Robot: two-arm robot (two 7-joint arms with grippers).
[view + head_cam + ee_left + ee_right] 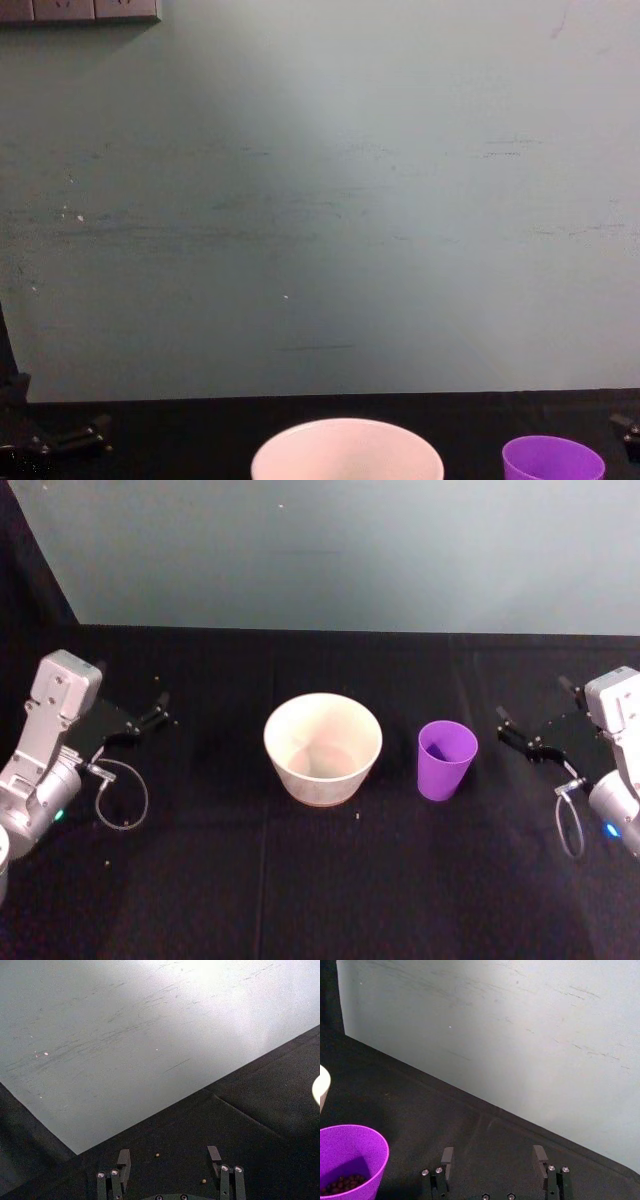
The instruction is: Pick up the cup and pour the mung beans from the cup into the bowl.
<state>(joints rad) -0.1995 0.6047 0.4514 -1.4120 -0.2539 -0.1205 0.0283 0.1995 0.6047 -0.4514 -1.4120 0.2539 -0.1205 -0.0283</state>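
Observation:
The purple cup [446,759] stands upright on the black table, just right of the wide white bowl [322,748]. In the right wrist view the cup [350,1160] holds dark mung beans [342,1183] at its bottom. My right gripper [520,737] is open, a short way to the right of the cup and apart from it; its fingers [447,1157] hold nothing. At the far left my left gripper [150,718] is open too, well clear of the bowl. The bowl [346,449] and the cup [553,459] also show along the chest view's lower edge.
A pale green-grey wall [330,550] rises behind the table's far edge. A couple of stray beans [157,1155] lie on the black cloth near my left gripper. There is open black tabletop [330,890] in front of the bowl and cup.

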